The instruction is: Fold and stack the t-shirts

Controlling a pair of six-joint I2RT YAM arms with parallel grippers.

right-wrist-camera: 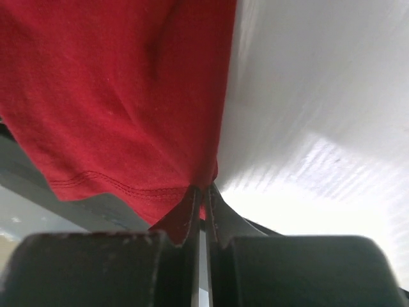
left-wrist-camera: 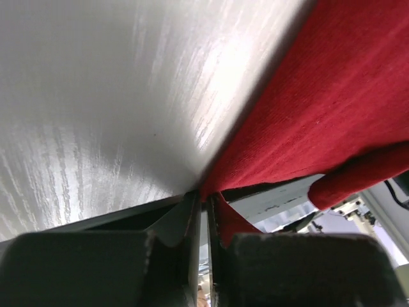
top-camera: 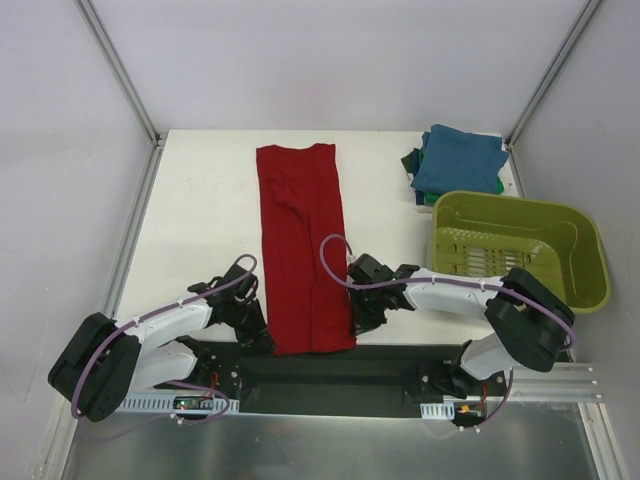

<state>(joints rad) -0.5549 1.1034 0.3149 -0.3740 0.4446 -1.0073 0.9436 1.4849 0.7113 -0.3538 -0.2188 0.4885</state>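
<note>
A dark red t-shirt (top-camera: 300, 245) lies as a long narrow strip down the middle of the white table (top-camera: 200, 210), its near end at the table's front edge. My left gripper (top-camera: 262, 335) is shut on that end's left corner; the red cloth (left-wrist-camera: 332, 96) runs in between its closed fingers. On the other side, my right gripper (top-camera: 358, 322) pinches the right corner, and the hem (right-wrist-camera: 115, 185) meets its fingertips. Folded t-shirts, teal-blue on top with green under it (top-camera: 455, 165), are stacked at the back right.
An olive-green plastic basket (top-camera: 520, 245) stands at the right, just in front of the folded stack. Metal frame rails run along both sides of the table and along its near edge (top-camera: 340, 375).
</note>
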